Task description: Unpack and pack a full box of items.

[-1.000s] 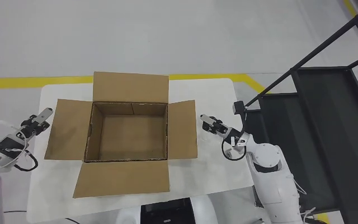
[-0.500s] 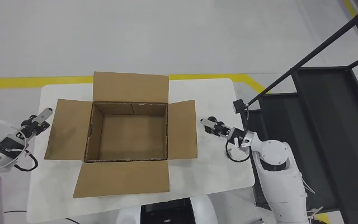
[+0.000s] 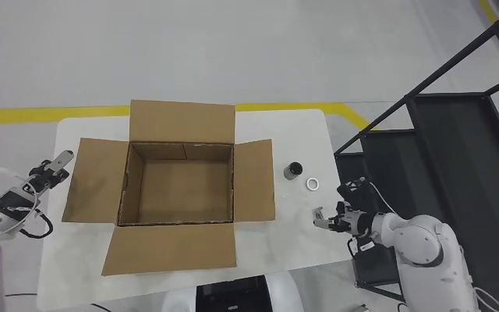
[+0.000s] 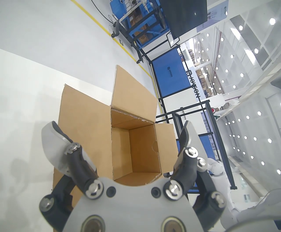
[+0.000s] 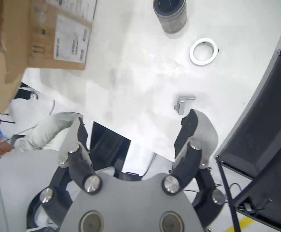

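An open cardboard box point(image 3: 179, 191) stands mid-table with all flaps spread and nothing inside. Right of its right flap stand a dark metal cylinder point(image 3: 293, 170) and a white ring point(image 3: 312, 184). In the right wrist view the cylinder point(image 5: 170, 15), the ring point(image 5: 203, 54) and a small metal bracket point(image 5: 184, 103) lie on the white table. My right gripper point(image 5: 135, 123) is open over the table's front right edge, one fingertip just short of the bracket point(image 3: 320, 218). My left gripper point(image 4: 119, 131) is open and holds nothing, beside the box's left flap point(image 3: 51, 170).
A black metal rack point(image 3: 444, 164) stands right next to the table's right side, close to my right arm. The white table point(image 3: 273, 129) has bare surface in front of the box and right of it. A yellow floor line point(image 3: 62, 114) runs behind the table.
My right gripper has drawn back from beside the box's right flap toward the front right edge, and the cylinder and ring now show where it was. The left arm has kept still.
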`<state>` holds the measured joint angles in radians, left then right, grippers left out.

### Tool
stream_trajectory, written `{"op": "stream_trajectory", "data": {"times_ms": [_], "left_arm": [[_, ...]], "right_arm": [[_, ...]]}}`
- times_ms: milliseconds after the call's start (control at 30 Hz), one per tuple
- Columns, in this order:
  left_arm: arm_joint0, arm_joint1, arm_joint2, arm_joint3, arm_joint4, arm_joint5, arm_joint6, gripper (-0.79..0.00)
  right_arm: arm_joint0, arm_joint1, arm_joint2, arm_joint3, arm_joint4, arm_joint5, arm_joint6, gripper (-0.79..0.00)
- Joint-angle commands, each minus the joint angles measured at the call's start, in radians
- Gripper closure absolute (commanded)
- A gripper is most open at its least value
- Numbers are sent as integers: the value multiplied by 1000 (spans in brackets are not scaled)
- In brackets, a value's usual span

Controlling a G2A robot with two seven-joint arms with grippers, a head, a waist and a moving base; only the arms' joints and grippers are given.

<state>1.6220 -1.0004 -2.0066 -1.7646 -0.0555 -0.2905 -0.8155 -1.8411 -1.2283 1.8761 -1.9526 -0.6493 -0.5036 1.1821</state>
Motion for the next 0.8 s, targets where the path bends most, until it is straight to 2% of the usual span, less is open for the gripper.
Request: {"op": "stream_trajectory", "data": {"times_ms": [0,567,767], "left_arm": [[0,0,0,0,0,0,0,-785],[0,0,0,0,0,0,0,-785],[0,0,0,0,0,0,0,-785]], "right_arm": [[-4,2,-20,24,-41,-15,-26,-785],[-1,2,-21,26,-47,-11,-35,-785],[64,4,-143,123,-274,17,-155,-785]]}}
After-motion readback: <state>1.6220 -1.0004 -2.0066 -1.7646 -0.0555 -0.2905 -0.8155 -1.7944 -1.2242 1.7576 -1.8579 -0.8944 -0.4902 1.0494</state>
